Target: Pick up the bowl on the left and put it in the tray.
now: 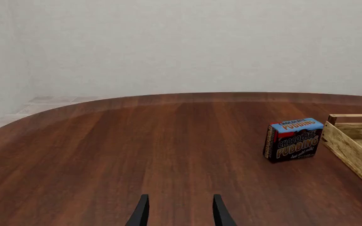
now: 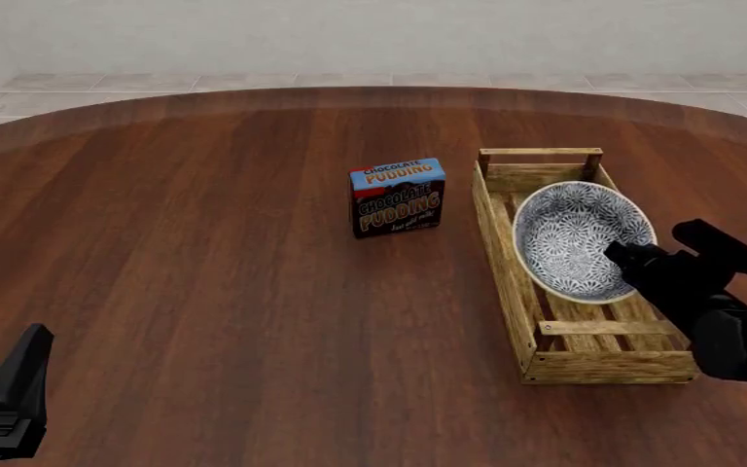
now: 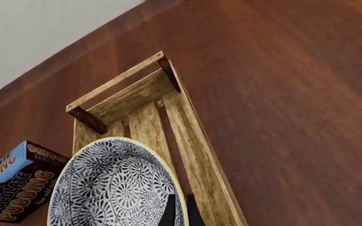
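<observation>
bowl (image 2: 578,236) tilted over tray (image 2: 501,232), rim pinched by right fingers (image 2: 622,255)

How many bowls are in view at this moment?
1. The patterned bowl is tilted over the wooden tray, gripped at its rim by the right pincer. No other bowl shows on the table, though the front view cuts off its near edge.

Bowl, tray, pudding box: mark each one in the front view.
bowl (image 2: 568,233): front view, on the patterned inside of the bowl.
tray (image 2: 504,248): front view, on its left side wall.
pudding box (image 2: 397,198): front view, on the printed front face.
</observation>
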